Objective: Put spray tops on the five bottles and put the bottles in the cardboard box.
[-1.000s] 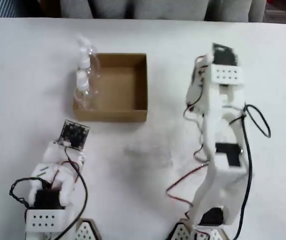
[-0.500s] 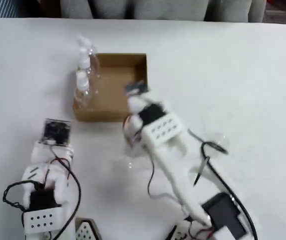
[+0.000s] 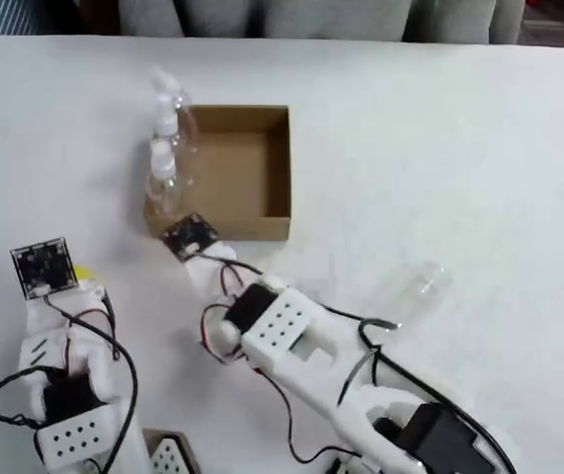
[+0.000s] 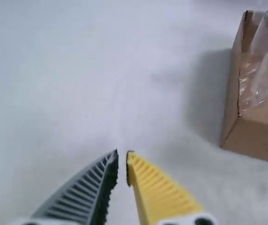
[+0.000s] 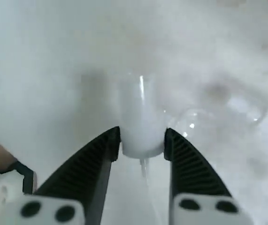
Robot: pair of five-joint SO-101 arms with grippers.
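Right gripper (image 5: 142, 136): black fingers are closed narrowly on a white spray top (image 5: 141, 117), one finger pressed to each side of it. A thin dip tube (image 5: 143, 168) is seen hanging from the top, over the white table (image 3: 440, 128).

Right arm (image 3: 282, 336): stretched diagonally across the table, its wrist end lying just beside the near wall of the cardboard box (image 3: 262, 168).

Left gripper (image 4: 122, 159): grey and yellow fingers are nearly together, a slit between the tips, nothing held. It is held over bare table, near the box corner.

Three capped bottles (image 3: 166, 148) are seen at the box's left wall, apparently inside. One clear uncapped bottle (image 3: 420, 283) is laid on the table, well apart from the box.
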